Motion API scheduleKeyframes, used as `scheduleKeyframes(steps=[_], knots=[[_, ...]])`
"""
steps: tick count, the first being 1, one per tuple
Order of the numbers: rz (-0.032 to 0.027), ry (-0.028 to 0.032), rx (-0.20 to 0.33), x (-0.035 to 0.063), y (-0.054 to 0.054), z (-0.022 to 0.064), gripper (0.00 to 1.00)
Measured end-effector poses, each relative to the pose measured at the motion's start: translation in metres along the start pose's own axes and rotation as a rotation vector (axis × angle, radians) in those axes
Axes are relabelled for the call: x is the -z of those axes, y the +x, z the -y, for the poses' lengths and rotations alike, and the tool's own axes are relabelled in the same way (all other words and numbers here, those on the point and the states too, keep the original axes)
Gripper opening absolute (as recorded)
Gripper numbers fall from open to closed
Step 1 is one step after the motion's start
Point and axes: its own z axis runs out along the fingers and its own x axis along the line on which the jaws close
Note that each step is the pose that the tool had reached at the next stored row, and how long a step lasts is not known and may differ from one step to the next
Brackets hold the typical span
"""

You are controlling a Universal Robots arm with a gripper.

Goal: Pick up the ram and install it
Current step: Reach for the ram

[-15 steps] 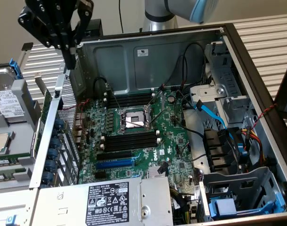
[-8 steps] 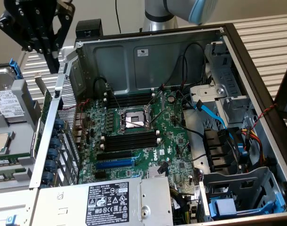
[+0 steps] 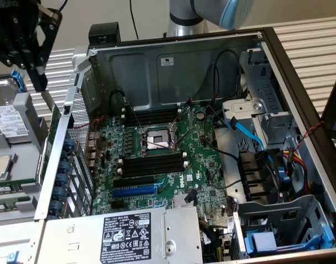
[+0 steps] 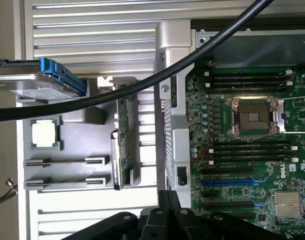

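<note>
Your black, angular metal gripper [image 3: 41, 83] has its fingers pressed together, holding nothing. Beyond an expansion card near its tips, the long, thin, flat green ram [image 4: 123, 145] stands on edge in the moulded grey plastic tray [image 4: 72, 135], outside the silver sheet-metal wall of the open computer case [image 3: 58, 165].

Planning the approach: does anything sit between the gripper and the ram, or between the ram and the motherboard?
An expansion card sits between the gripper and the ram, standing on edge in its gray holder. The case's metal wall rises between the ram and the memory slots.
</note>
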Motion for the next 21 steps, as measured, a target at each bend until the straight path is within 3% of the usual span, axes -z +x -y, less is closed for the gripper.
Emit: scheduleKeyframes(steps=[21], knots=[[-0.0016, -0.0011, 0.0, 0.001, 0.091, 0.02, 0.11]])
